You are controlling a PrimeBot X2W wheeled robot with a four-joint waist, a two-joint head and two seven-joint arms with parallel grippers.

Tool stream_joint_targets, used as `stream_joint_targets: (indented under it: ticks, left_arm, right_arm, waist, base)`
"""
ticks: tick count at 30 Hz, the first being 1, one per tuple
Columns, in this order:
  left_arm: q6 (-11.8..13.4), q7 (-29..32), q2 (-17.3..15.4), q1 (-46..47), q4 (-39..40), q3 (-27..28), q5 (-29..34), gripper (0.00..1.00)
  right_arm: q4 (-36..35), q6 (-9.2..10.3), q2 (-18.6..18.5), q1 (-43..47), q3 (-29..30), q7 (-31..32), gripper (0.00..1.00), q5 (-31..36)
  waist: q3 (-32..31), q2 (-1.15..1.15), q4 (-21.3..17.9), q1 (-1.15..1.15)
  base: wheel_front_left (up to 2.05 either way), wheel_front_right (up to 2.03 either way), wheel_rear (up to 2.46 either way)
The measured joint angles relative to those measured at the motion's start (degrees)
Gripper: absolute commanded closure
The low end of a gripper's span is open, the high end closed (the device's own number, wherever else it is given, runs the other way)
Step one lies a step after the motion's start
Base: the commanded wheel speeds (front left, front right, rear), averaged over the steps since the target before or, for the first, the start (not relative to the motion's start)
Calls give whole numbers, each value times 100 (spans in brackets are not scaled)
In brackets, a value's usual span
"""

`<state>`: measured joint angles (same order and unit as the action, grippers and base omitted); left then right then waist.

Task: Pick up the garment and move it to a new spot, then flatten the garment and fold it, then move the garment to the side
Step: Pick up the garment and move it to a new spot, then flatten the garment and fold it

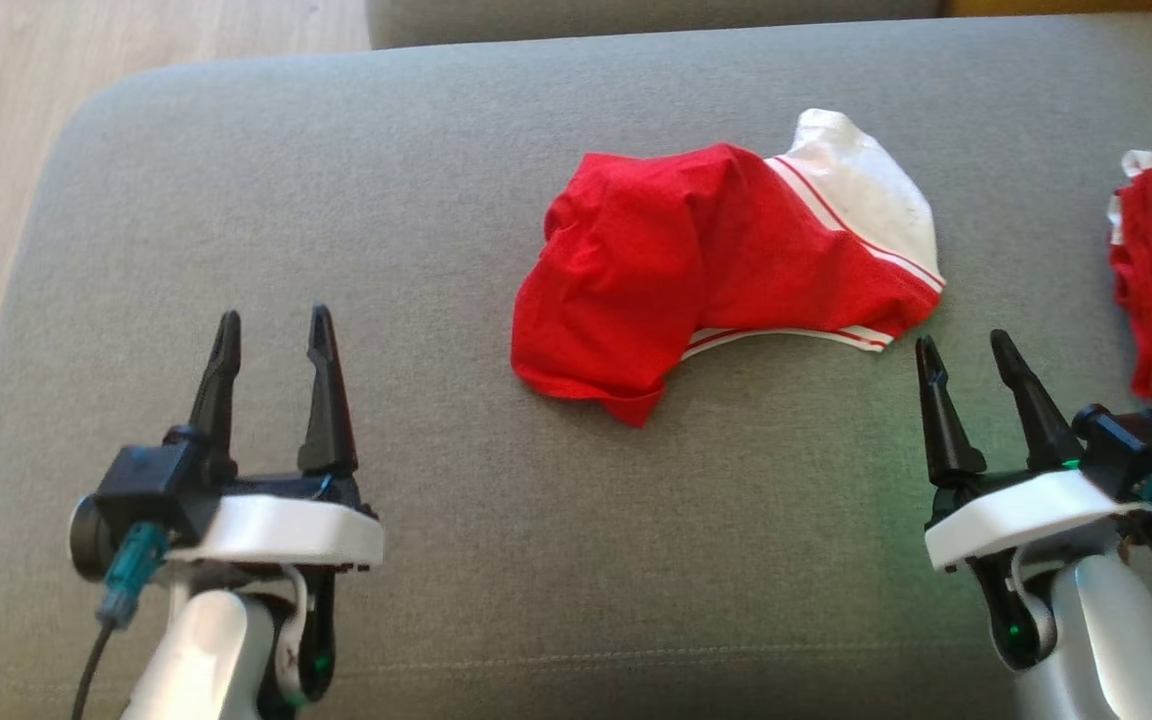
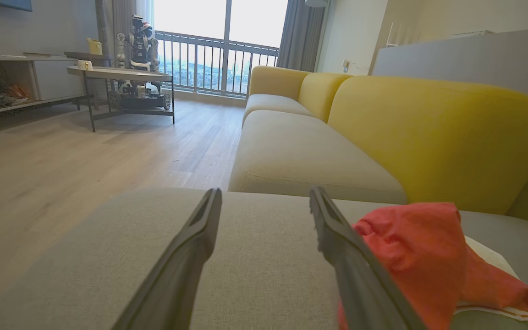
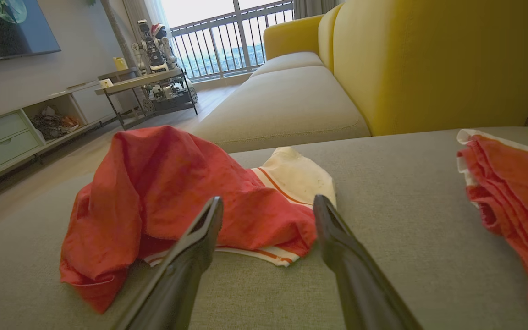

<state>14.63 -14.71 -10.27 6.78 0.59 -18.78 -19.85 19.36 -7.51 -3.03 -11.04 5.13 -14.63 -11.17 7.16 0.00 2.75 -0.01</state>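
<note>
1. The cushion (image 1: pixel 336 200) bore the garment (image 1: pixel 676 260) near its middle.
2. The garment lay crumpled, so flattening, folding and the move aside all seemed left to do.
3. The left gripper (image 1: pixel 274 330) stood well apart from it and the right gripper (image 1: pixel 966 345) near its hem, both wide and empty.

Nothing here can be read for certain. The nearest thing to a sign is a small dark cross-shaped mark, perhaps an X, on the pale band (image 1: pixel 286 650) below the left gripper (image 1: pixel 275 312) at the lower left of the head view. It is too small to be sure of.
</note>
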Motion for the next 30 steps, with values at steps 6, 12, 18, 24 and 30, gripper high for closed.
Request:
stream_joint_targets:
  ticks: [6, 12, 18, 24, 30]
  left_arm:
    - [-425, 0, 369, -69, 97, 443, 425, 0]
    - [-665, 0, 592, -70, -24, 677, 668, 0]
    - [-795, 0, 719, -63, -136, 734, 783, 0]
    - [-860, 0, 746, -57, -236, 766, 816, 0]
    - [-860, 0, 755, -49, -287, 770, 815, 0]
  right_arm:
    - [571, 0, 7, -163, 312, 29, 0, -338]
    - [1393, 0, 5, -790, 447, 167, 0, -1326]
    - [2147, 0, 4, -1234, 725, 310, 0, -1522]
    - [2631, 1, -51, -1552, 915, 294, 0, -1543]
    - [2631, 3, -98, -1684, 467, 243, 100, -1945]
  waist:
    - [125, 0, 191, 0]
    - [373, 0, 428, 1]
    - [643, 0, 682, 1]
    - [749, 0, 854, 1]
    - [691, 0, 857, 1]
  base:
    - [0, 0, 0]
    - [0, 0, 0]
    - [0, 0, 0]
    - [0, 0, 0]
    - [0, 0, 0]
